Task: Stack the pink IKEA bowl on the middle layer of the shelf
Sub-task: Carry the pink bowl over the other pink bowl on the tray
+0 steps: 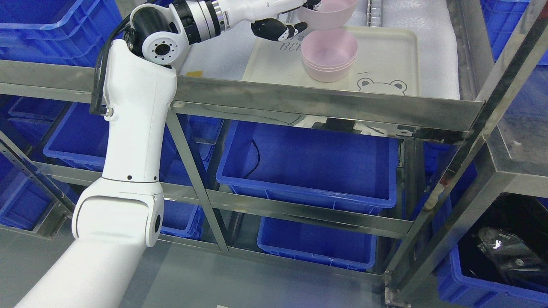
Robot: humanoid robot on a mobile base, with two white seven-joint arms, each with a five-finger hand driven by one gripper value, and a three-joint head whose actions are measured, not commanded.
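While the left hand [284, 19] is pinching a pink bowl [327, 13] by its left rim (black fingers [274, 30] curled under the wall, thumb mostly hidden at the top edge), the bowl is hanging just above and slightly behind the stack [329, 55], apparently not touching it. The stack is sitting on the cream tray [402, 51] on the shelf [325, 105], near the tray's middle. I'd say we're sitting in the carry-to-place step, with the bowl not nested yet. The next move is calling for a small shift toward the stack's centre, levelling the bowl (it's looking tilted), then lowering until the rims seat before the fingers let go. The right arm isn't showing.
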